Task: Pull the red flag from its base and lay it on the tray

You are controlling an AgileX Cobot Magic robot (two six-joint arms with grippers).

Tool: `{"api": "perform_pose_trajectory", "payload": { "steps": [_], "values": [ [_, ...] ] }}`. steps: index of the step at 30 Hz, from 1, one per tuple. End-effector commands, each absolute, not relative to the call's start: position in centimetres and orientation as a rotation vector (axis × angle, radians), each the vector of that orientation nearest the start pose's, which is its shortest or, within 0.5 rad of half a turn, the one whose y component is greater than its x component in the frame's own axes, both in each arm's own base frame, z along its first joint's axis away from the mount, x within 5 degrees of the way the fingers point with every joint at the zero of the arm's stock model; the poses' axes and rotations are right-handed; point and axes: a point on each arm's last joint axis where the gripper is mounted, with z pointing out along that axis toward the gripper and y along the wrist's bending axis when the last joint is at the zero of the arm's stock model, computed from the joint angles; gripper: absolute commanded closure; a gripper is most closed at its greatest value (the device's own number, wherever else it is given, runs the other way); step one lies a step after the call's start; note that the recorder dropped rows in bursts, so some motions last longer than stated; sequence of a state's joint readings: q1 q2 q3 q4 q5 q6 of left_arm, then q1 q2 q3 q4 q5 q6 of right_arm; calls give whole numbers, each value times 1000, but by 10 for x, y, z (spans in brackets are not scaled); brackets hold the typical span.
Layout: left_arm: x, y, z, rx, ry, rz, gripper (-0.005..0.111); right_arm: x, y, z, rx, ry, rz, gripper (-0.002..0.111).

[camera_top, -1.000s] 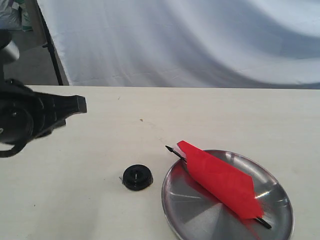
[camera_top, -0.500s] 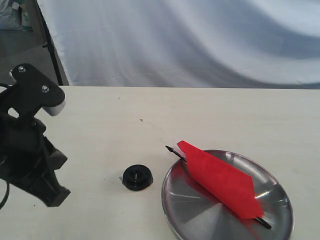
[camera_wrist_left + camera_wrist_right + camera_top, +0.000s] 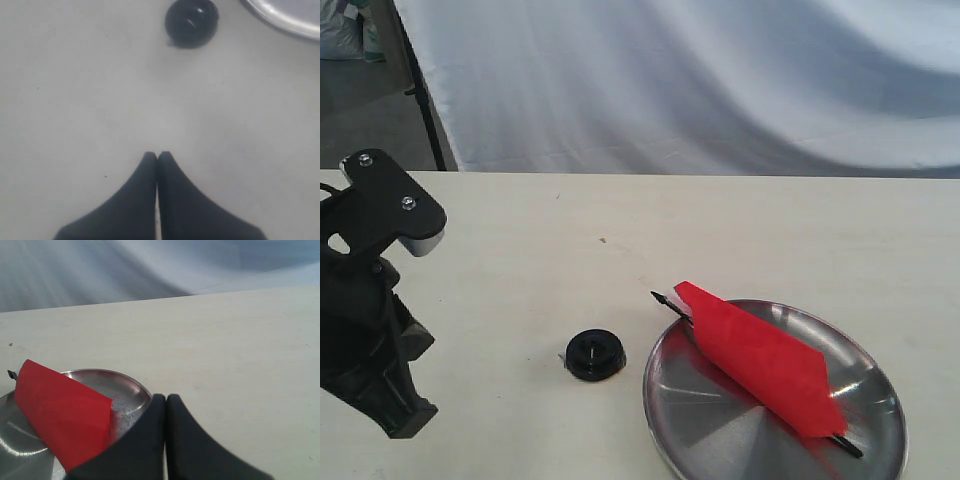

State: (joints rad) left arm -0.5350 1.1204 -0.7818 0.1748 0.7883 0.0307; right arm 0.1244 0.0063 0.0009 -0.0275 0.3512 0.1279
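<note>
A: Exterior view?
B: The red flag (image 3: 760, 368) lies across the tray (image 3: 705, 415), its tip overhanging the left rim. The base (image 3: 595, 354) sits just left.
A: Left wrist?
B: Left gripper (image 3: 157, 156) fully closed, empty, over bare surface (image 3: 75, 90).
A: Right wrist?
B: Right gripper (image 3: 166, 399) fully closed, empty, near the tray. A low sweep could dislodge the red flag.

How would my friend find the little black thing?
Find the big shiny silver tray with the red flag lying on it. On the table just left of it sits the base. It is the only small black disc, far smaller than the tray.
</note>
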Motion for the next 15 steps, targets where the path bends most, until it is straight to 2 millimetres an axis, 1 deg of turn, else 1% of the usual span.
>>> {"api": "perform_pose_trajectory", "payload": {
  "steps": [1, 4, 7, 11, 12, 14, 15],
  "values": [
    [177, -92, 273, 840, 2450, 29, 107, 53, 5, 182, -19, 1831, 141, 109],
    [162, -83, 273, 822, 2425, 8, 107, 53, 5, 182, -19, 1831, 141, 109],
    [146, -72, 268, 831, 2403, 37, 107, 53, 5, 182, -19, 1831, 141, 109],
    [125, -59, 251, 834, 2411, 39, 107, 53, 5, 182, -19, 1831, 141, 109],
    [118, -55, 241, 841, 2429, 45, 107, 53, 5, 182, -19, 1831, 141, 109],
    [115, -54, 232, 853, 2426, 44, 107, 53, 5, 182, -19, 1831, 141, 109],
    [115, -54, 231, 854, 2427, 44, 107, 53, 5, 182, -19, 1831, 141, 109]
  ]
}}
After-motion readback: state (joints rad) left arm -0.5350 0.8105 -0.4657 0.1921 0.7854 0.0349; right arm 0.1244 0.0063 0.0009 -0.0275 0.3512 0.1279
